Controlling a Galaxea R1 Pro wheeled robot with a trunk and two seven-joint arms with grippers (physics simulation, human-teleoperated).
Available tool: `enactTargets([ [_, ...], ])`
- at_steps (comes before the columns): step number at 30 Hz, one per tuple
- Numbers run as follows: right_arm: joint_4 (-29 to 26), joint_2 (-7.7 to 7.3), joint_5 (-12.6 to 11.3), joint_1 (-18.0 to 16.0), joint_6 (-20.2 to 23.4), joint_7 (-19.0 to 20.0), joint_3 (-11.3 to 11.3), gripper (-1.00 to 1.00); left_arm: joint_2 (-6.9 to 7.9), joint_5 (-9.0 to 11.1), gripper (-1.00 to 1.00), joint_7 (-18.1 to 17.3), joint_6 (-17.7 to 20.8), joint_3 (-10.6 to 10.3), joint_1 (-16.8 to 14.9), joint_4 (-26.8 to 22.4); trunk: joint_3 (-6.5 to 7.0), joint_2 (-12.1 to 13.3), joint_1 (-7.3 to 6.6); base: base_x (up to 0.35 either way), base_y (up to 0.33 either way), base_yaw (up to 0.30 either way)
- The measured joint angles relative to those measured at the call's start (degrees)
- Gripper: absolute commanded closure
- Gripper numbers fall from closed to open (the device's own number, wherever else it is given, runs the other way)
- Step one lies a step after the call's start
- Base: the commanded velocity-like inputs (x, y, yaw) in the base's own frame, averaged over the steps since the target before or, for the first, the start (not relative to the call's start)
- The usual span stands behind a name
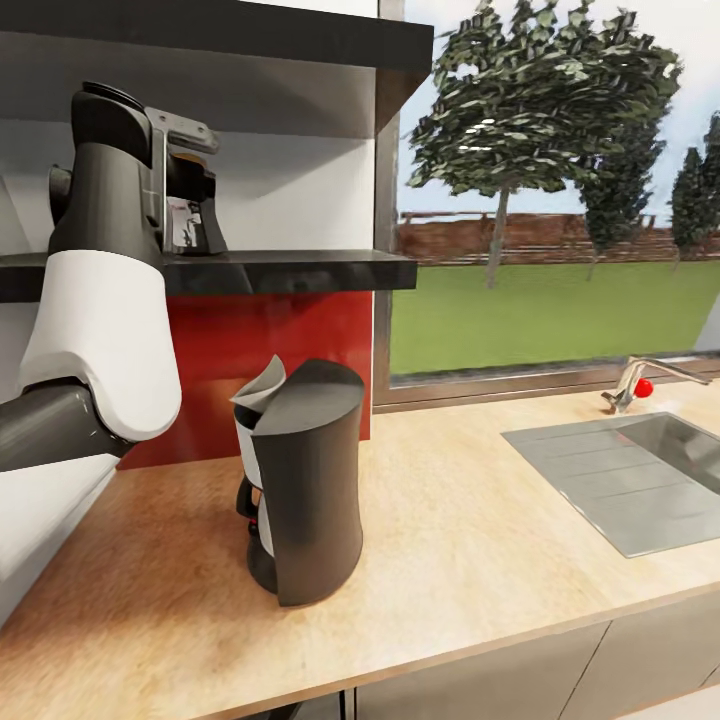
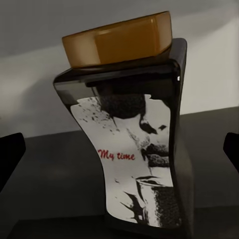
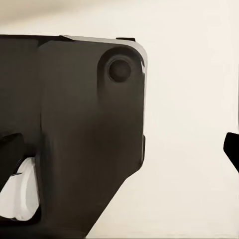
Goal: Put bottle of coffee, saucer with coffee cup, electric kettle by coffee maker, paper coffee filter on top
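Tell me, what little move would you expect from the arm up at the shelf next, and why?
Probably closing the left gripper on the bottle of coffee. In the left wrist view its dark fingertips sit wide apart on either side of the jar, which stands upright on the black kitchen shelf. The jar looks centred between them, so a squeeze seems due before lifting.

Bright daylight floods from the window (image 1: 560, 200); both wrist views are dimmer, soft and slightly blurred.

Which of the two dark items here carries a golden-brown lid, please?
The small dark labelled jar on the glossy black wall shelf; the tall dark grey coffee maker on the beige countertop has none.
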Motion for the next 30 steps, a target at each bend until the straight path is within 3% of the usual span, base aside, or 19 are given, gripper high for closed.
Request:
enactTargets([
  [20,0.6,-0.23,0.0,0.0,0.0,0.0,0.0,-1.00,0.06,0.0,-1.00,0.0,0.0,0.0,0.4,0.0,0.00,0.0,-0.01,0.027,0.010,0.000],
  [30,0.6,-0.23,0.0,0.0,0.0,0.0,0.0,-1.00,0.10,0.1,-1.00,0.0,-0.1,0.0,2.7,0.0,0.00,0.0,0.00,0.024,0.000,0.000],
])
